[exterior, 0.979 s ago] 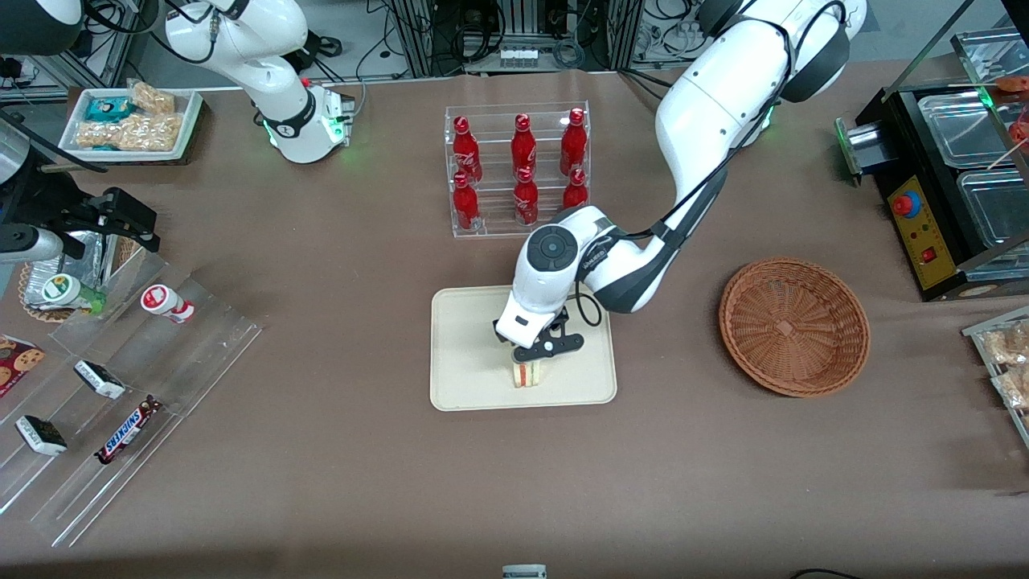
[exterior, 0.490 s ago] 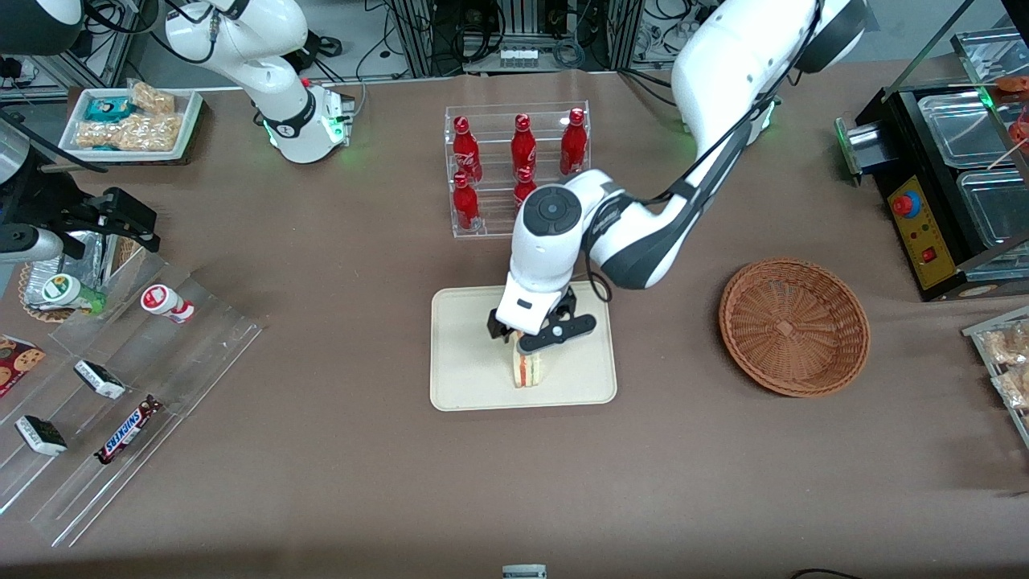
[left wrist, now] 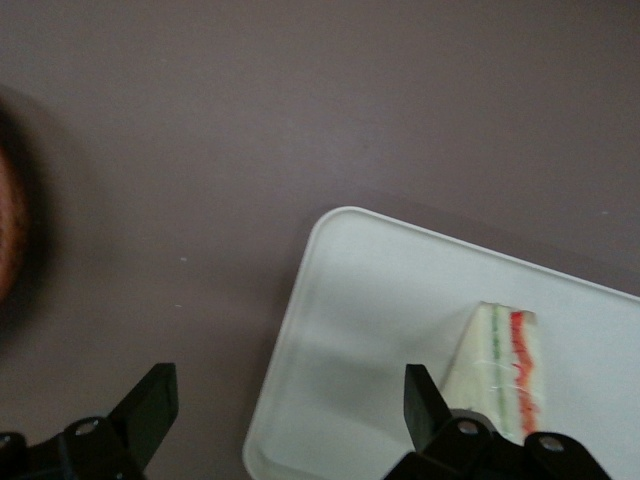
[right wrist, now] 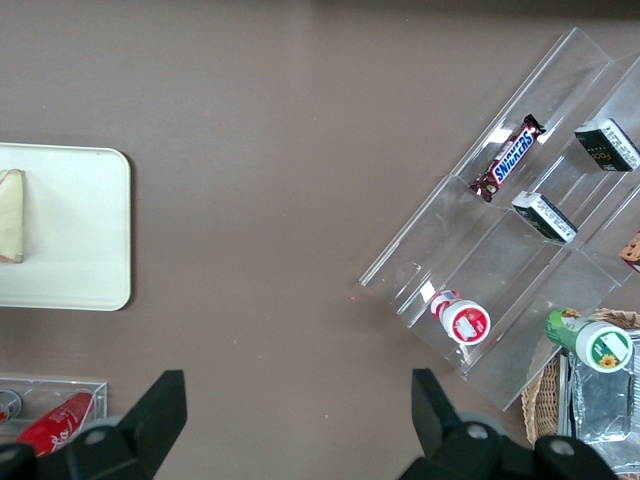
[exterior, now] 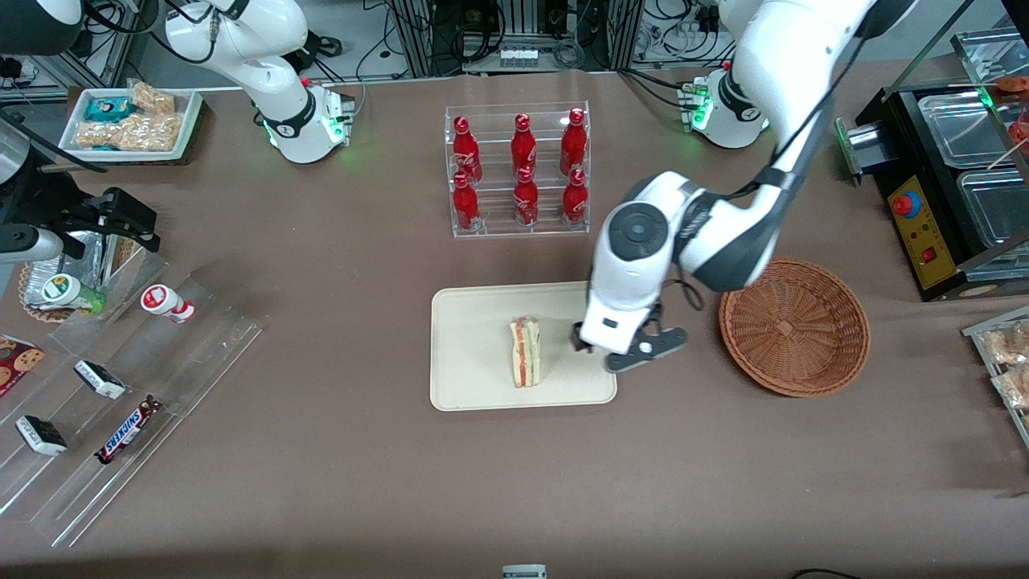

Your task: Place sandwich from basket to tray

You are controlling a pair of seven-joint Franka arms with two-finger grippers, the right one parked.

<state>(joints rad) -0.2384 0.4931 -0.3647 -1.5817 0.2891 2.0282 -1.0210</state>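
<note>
Sandwich [exterior: 525,351] sits on the tray [exterior: 466,378], roughly mid-tray, standing on a cut edge with the red and green filling stripes facing up. Nothing is touching it. Hand [exterior: 629,354] hangs over the tray edge nearest the basket [exterior: 794,326], between sandwich and basket, well clear of the sandwich. Fingers are spread wide and hold nothing; wrist view shows both fingertips [left wrist: 150,398] apart, with bare brown surface [left wrist: 250,150] and the tray corner [left wrist: 330,300] between them, and the sandwich [left wrist: 505,370] just beside one tip. Basket sits on the surface toward the working arm's end, apart from the tray, no item in it. Clear rack of red bottles [exterior: 518,169] stands farther from the front camera than the tray.
</note>
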